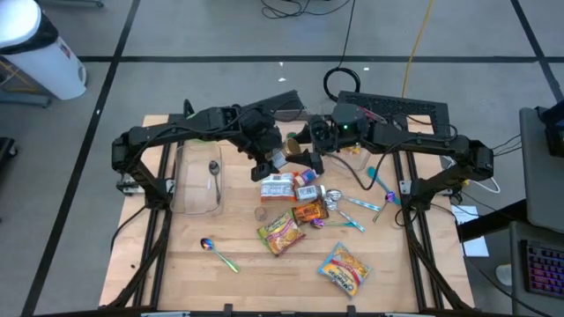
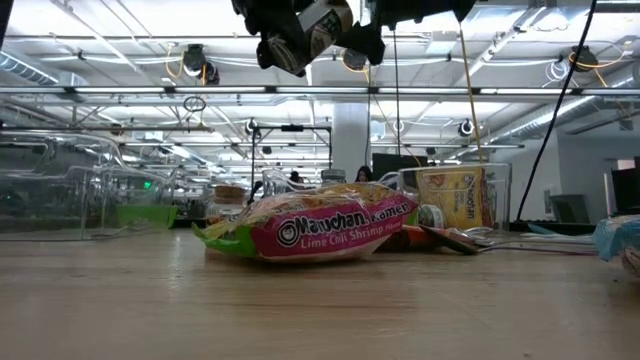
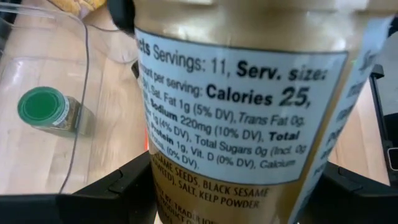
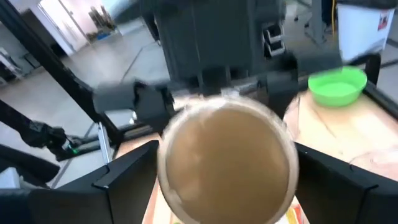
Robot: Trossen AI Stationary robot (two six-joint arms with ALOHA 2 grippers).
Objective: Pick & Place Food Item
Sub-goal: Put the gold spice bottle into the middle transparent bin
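A jar with a white nutrition label [image 3: 236, 93] and a round brown end [image 4: 227, 155] hangs high over the middle of the table [image 1: 176, 264]. My left gripper [image 1: 269, 163] is shut on it. My right gripper [image 4: 227, 183] faces the jar's brown end, open, with one finger on each side of that end; I cannot tell whether they touch it. The low view shows the jar [image 2: 325, 20] at the top, between the two grippers. Below them on the wood lie food packets, among them a pink ramen packet [image 2: 310, 232]. My left gripper pinches the jar's labelled wall [image 3: 163, 186] between its two fingers [image 3: 118, 190], which lie across the jar. It comes slanting down from the table's left side. The jar is lifted clear, tilted, its brown end toward my right gripper.
Under the grippers lie small jars [image 1: 278, 187], the ramen packet [image 1: 280, 233], another packet [image 1: 342, 269] and spoons [image 1: 218, 254]. A clear container [image 1: 196, 180] with a spoon in it stands at the left. A green-lidded jar [image 3: 43, 109] and a green bowl [image 4: 336, 87] also show.
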